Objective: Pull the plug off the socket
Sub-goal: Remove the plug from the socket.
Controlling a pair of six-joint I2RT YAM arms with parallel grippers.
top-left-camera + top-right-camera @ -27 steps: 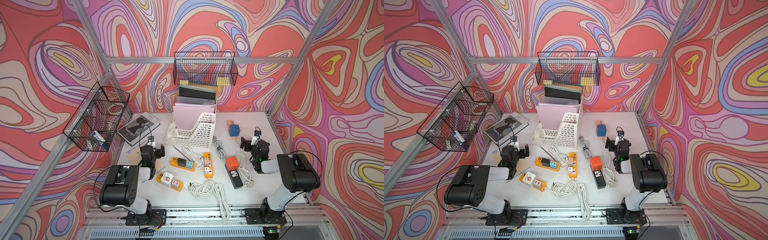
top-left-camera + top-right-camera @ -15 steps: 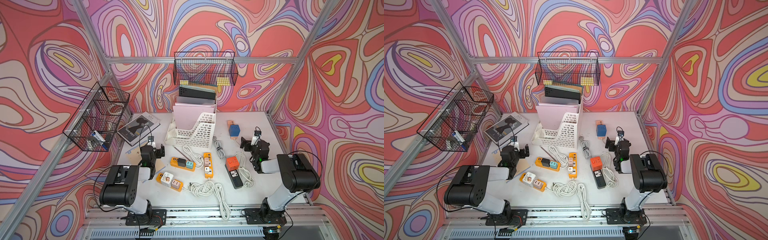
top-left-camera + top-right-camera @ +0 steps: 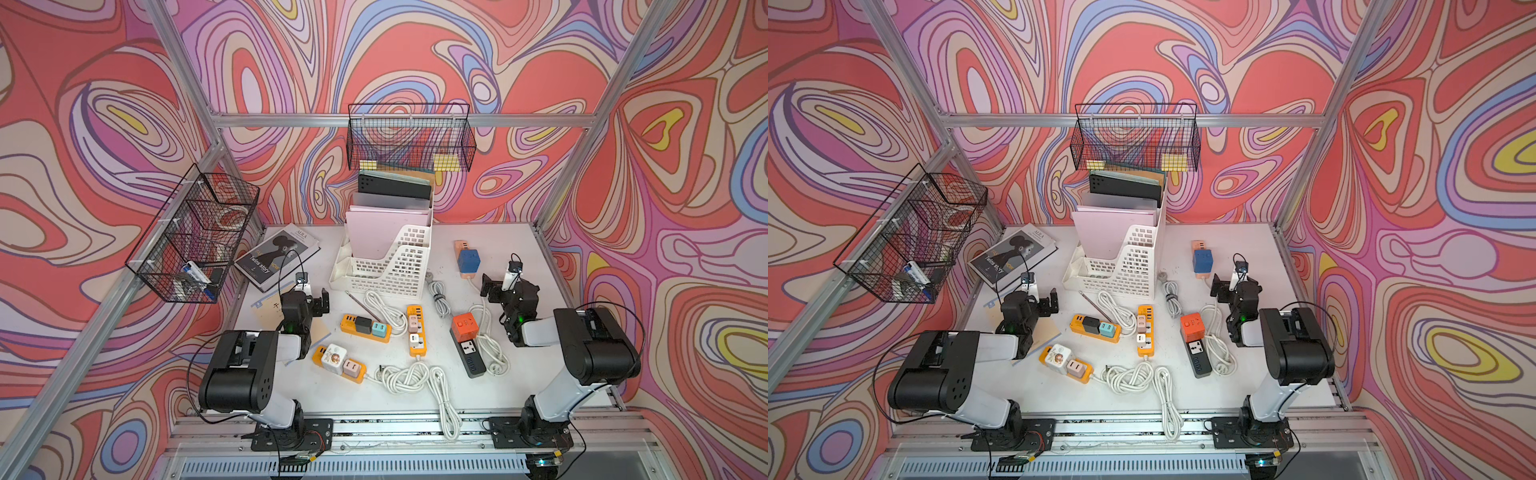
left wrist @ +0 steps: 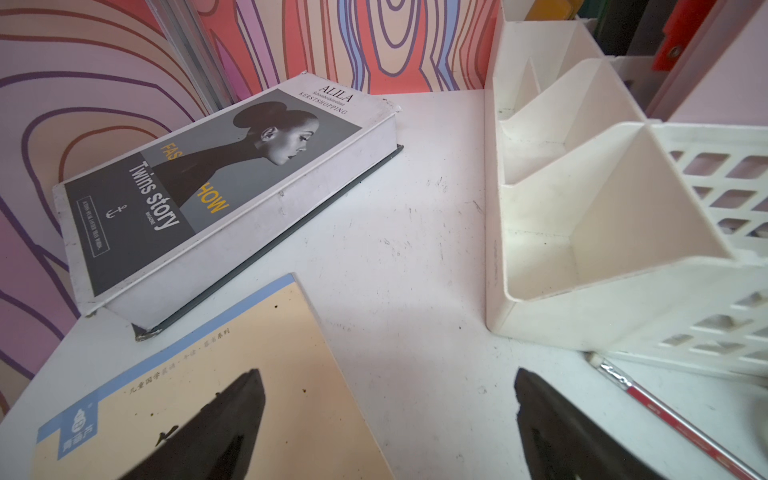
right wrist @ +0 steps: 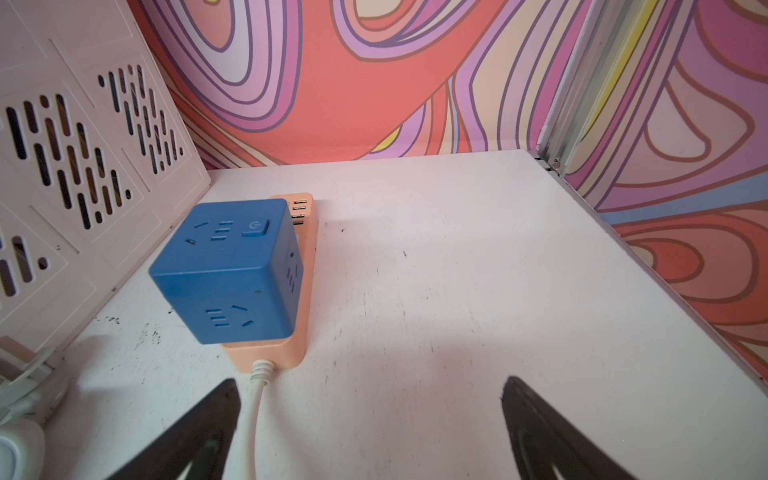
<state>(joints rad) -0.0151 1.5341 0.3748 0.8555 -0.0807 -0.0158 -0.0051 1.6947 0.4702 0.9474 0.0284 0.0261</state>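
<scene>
Basket (image 3: 191,237) hangs on the left wall, clear of the table (image 3: 498,237). Book (image 3: 276,255) lies at the table's back-left corner. Notebook (image 3: 318,334) is partly under the left arm (image 3: 257,345). Left gripper (image 3: 311,298) sits low over the notebook's edge, jaws spread wide, holding nothing. Its wrist view shows one finger (image 4: 232,415) over the notebook, bare table between the jaws, and a pencil (image 4: 673,419) near the other finger.

Right of it, rear yellow strip (image 3: 347,322) carries a black plug (image 3: 363,325) and a teal plug (image 3: 379,329), side by side. Front yellow strip (image 3: 318,353) carries a white plug (image 3: 334,355) and a pink plug (image 3: 352,368); its cord (image 3: 409,376) lies bunched beside it. Rack (image 3: 399,266) stands behind, folders (image 3: 386,232) upright in it. Mid yellow strip (image 3: 417,351) runs front to back with a beige plug (image 3: 413,322) and a small white plug (image 3: 413,338) seated.

Black strip (image 3: 471,361) has an orange cube (image 3: 464,326) seated at its far end. Peach strip (image 3: 460,245) lies near the back with the blue cube (image 3: 469,259) plugged in, covering most of it. Right gripper (image 3: 502,286) sits right of and in front of the blue cube, near but apart, jaws spread wide, holding nothing. Right wrist view: blue cube (image 5: 224,270) is seated on the peach strip (image 5: 291,349) ahead of the gripper. The strip's lead (image 5: 255,415) runs in beside one finger; cannot tell if they touch.
</scene>
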